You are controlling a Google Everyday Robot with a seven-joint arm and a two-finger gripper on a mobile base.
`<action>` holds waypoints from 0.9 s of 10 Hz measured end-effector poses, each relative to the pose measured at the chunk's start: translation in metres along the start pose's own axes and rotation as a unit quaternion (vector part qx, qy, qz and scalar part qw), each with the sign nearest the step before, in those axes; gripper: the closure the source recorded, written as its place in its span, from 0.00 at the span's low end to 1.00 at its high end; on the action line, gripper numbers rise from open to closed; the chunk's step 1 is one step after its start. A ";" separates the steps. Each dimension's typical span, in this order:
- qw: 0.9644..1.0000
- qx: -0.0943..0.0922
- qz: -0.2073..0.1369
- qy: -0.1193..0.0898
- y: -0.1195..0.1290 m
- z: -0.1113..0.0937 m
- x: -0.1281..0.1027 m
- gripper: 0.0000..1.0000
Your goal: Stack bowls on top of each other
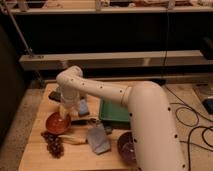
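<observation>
The orange-red bowl (56,123) sits upright on the left part of the wooden table (35,155). The dark maroon bowl (128,148) sits at the front right, its right side hidden behind my white arm. My arm reaches in from the right and bends down at the left. My gripper (64,115) hangs at the far right rim of the orange-red bowl, touching it or just above it. The two bowls stand well apart.
A green tray (114,114) lies between the bowls at the back. A blue-grey packet (83,106) lies beside the gripper, a grey pouch (97,139) at front centre and a dark bunch of grapes (54,145) at front left. A grey object (54,95) is at back left.
</observation>
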 end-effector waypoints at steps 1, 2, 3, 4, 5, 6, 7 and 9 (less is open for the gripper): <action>1.000 0.002 -0.004 -0.004 -0.001 0.006 0.001 0.49; 1.000 0.004 -0.010 -0.008 -0.005 0.011 0.003 0.59; 1.000 0.005 -0.014 -0.012 -0.007 0.012 0.003 0.70; 1.000 0.008 -0.015 -0.017 -0.007 0.014 0.001 0.80; 1.000 0.010 -0.018 -0.018 -0.008 0.015 0.000 0.88; 1.000 0.011 -0.022 -0.015 -0.011 0.011 -0.001 0.98; 1.000 0.011 -0.022 -0.007 -0.010 0.001 -0.002 1.00; 0.999 0.012 -0.022 0.020 -0.011 -0.038 -0.007 1.00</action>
